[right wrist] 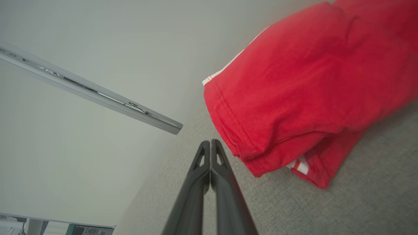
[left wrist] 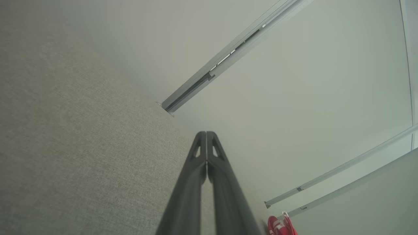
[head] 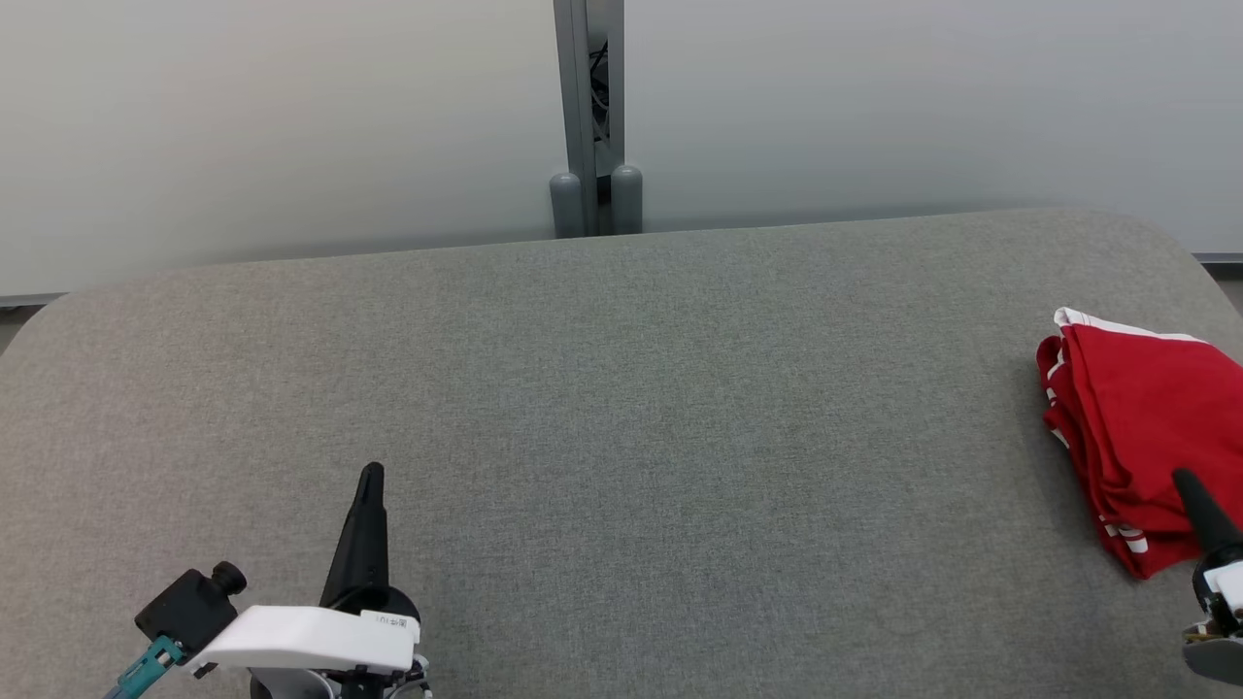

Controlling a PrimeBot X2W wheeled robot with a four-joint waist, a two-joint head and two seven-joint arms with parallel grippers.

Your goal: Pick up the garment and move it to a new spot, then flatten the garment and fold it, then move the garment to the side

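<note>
Right tool (head: 1185, 481), garment (head: 1136, 417): both partly off-frame.

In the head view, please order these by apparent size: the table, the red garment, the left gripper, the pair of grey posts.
1. table
2. red garment, cut off by the picture's edge
3. left gripper, magnified by nearness to the camera
4. grey posts

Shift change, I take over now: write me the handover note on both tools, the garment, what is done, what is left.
Left tool: shut, empty, over bare table, far from the garment.
Right tool: shut, empty, tip beside the garment's hem, not gripping it.
Garment: red with white trim, folded into a bundle at the table's right edge.
Done: fold and move aside, by the look of it.
Left: probably nothing but a check of the fold.
</note>
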